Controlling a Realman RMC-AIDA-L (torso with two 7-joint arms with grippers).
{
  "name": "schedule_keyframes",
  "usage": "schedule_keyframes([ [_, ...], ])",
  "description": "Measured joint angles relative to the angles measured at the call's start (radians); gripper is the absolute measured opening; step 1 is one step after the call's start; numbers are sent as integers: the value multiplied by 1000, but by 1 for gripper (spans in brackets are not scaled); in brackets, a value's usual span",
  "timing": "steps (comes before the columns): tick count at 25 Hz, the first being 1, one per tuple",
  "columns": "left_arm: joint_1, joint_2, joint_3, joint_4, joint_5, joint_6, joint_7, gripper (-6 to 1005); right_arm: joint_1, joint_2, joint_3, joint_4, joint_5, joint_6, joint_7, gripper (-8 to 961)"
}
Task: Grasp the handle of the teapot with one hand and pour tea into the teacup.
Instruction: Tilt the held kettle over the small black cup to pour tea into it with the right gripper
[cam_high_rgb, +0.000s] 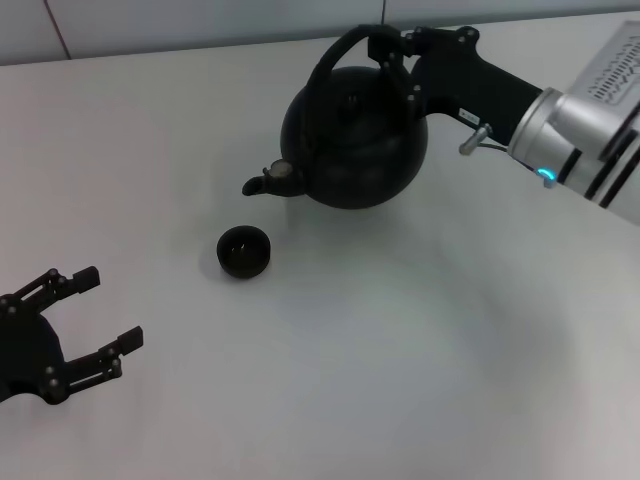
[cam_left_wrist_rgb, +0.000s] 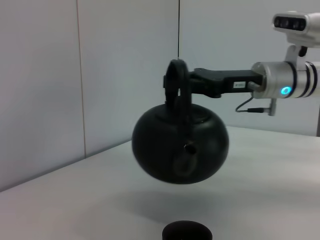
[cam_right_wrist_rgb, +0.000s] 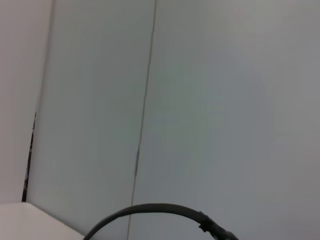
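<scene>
The round black teapot (cam_high_rgb: 355, 135) hangs above the white table (cam_high_rgb: 400, 350), clear of its surface in the left wrist view (cam_left_wrist_rgb: 180, 145). My right gripper (cam_high_rgb: 387, 47) reaches in from the right and is shut on the top of the arched handle (cam_high_rgb: 335, 60), seen too from the left wrist (cam_left_wrist_rgb: 176, 82). The spout (cam_high_rgb: 262, 182) points left, ending a little above and beyond the small black teacup (cam_high_rgb: 244, 251), which stands on the table just in front of the pot. Only the teacup's rim (cam_left_wrist_rgb: 186, 231) shows in the left wrist view. My left gripper (cam_high_rgb: 110, 308) rests open at the lower left, holding nothing.
A pale panelled wall (cam_left_wrist_rgb: 100, 75) rises behind the table's far edge. The right wrist view shows only that wall, a thin black arc (cam_right_wrist_rgb: 155, 209) low in the picture and a bit of the white table at the lower left. The right arm (cam_high_rgb: 590, 110) stretches over the table's back right corner.
</scene>
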Motion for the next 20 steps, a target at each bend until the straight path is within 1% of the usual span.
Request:
schedule_keyframes([
  [4,0,-3,0,0,-2,0,0,859,19,3,0,17,-2,23,-27,93],
  [12,0,-3,0,0,-2,2,2,859,26,3,0,21,-3,24,-34,93],
  [20,5,-2,0,0,-13,7,10,859,34,5,-15,40,-3,20,-182,92],
])
